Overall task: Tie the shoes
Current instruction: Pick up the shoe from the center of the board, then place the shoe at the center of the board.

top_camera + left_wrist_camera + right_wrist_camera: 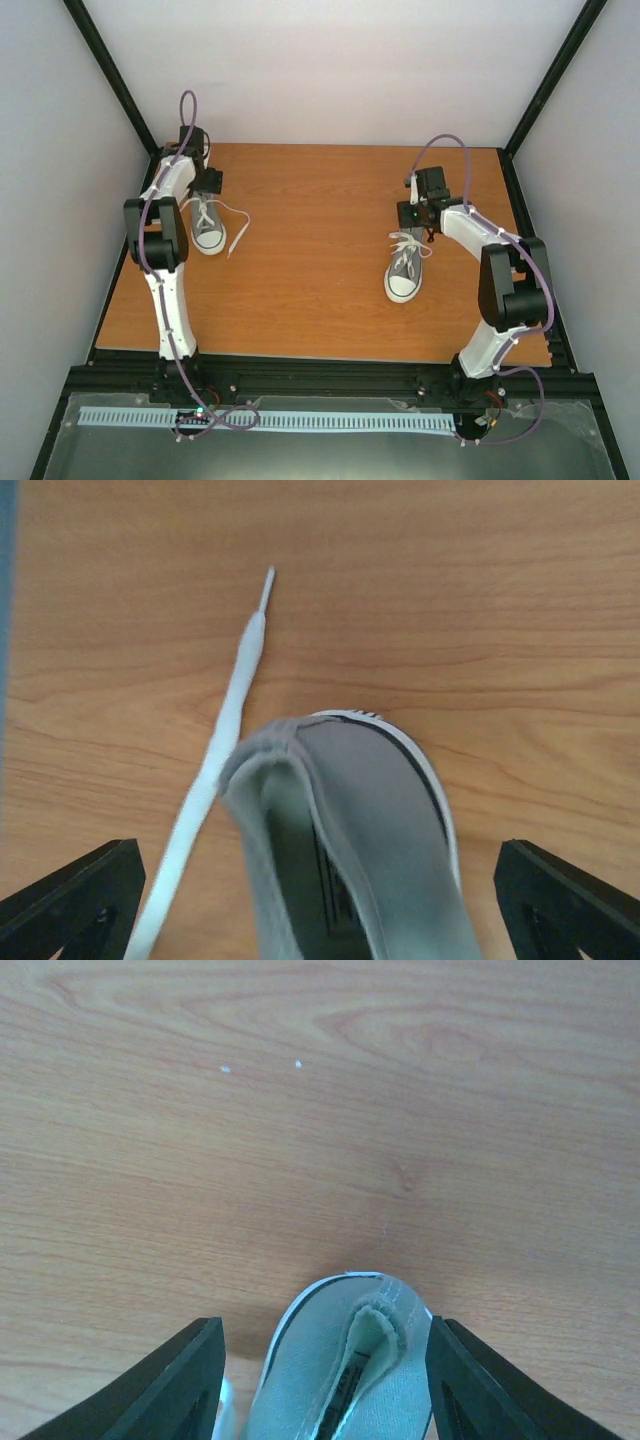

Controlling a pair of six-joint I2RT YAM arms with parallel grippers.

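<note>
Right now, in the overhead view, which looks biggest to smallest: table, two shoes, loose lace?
Table.
Then the shoes, unranked: the right arm's shoe looks bigger but sits nearer, the left arm's shoe is partly hidden.
Loose lace smallest.

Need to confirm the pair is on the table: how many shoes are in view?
2. The left shoe lies near the table's left edge, a lace trailing loose beside it. The right shoe lies right of centre. None appears hidden.

Left sneaker (380, 810) and its lace (228, 712) are cut off at the wrist view's bottom edge; right sneaker (320, 1360) is cropped likewise beyond the heel.
</note>
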